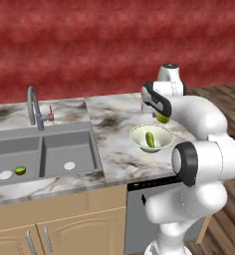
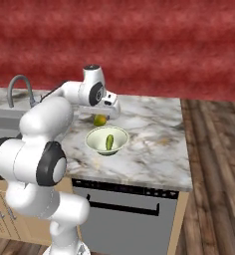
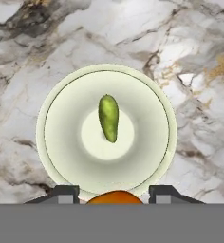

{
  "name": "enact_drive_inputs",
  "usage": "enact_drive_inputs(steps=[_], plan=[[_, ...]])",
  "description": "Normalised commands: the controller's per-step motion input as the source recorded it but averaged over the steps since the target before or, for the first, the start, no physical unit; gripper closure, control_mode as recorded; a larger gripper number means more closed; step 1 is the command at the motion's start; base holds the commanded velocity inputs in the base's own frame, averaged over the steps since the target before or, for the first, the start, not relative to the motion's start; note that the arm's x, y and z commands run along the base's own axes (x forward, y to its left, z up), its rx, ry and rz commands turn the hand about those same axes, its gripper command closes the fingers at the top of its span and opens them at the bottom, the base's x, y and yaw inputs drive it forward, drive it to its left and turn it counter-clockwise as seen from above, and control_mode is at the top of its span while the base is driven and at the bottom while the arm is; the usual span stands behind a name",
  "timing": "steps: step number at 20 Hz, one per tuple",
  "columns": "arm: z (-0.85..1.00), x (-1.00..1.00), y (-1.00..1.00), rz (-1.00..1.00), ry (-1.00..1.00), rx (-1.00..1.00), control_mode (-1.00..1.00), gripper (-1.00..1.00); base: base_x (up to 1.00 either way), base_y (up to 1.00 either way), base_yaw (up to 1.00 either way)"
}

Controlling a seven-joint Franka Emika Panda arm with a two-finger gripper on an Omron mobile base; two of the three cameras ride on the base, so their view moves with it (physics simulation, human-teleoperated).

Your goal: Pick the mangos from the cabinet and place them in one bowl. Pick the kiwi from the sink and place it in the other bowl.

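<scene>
The fingers (image 3: 114,194) grip a yellow-orange oval mango (image 2: 100,120) above the deep cream bowl (image 3: 61,156), which holds a long green mango (image 3: 108,117).

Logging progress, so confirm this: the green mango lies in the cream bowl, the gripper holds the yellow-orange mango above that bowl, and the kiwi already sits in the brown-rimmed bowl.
Wrong on the kiwi: the left base view shows it in the left basin of the sink, beside a drain. The rest stands: the green mango lies in the cream bowl, and the gripper holds the yellow-orange mango above it.
</scene>
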Motion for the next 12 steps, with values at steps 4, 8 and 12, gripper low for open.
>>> enact_drive_inputs(steps=[4,8,12], plan=[[-0.30,-0.09,0.00,0.00,-0.26,-0.02,-1.00,1.00,0.00,0.00,0.00],[-0.14,0.41,-0.01,0.03,0.05,0.00,-1.00,1.00,0.00,0.00,0.00],[-0.25,0.43,-0.05,0.03,0.10,0.00,-1.00,1.00,0.00,0.00,0.00]])
